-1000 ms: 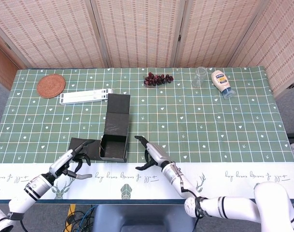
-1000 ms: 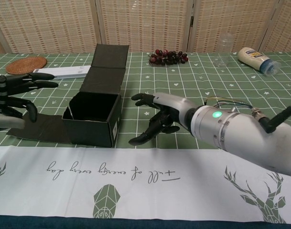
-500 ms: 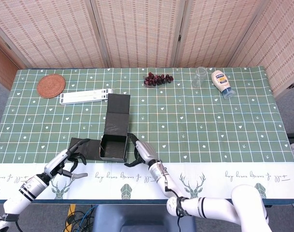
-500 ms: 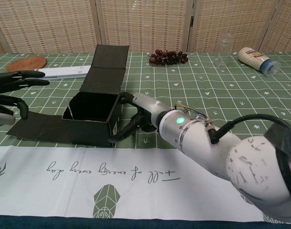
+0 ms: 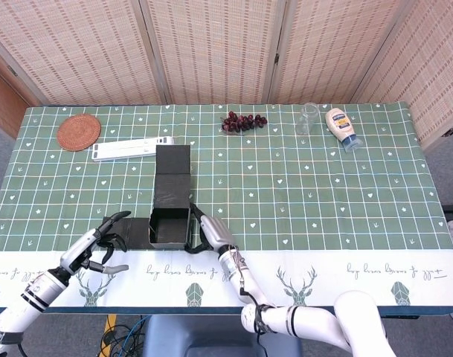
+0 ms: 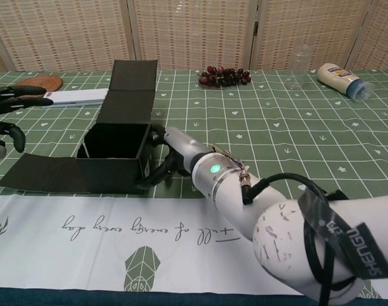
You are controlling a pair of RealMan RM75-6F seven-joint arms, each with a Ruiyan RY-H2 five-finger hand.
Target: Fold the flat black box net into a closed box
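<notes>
Black box net (image 5: 169, 212), half-raised, lower left of frame: our right hand (image 5: 207, 234) presses its right wall, left hand (image 5: 96, 245) spread empty; we risk sliding or collapsing it.

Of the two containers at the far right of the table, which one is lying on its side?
The mayonnaise bottle lies on its side, cap toward the robot. The clear glass just left of it stands upright.
</notes>
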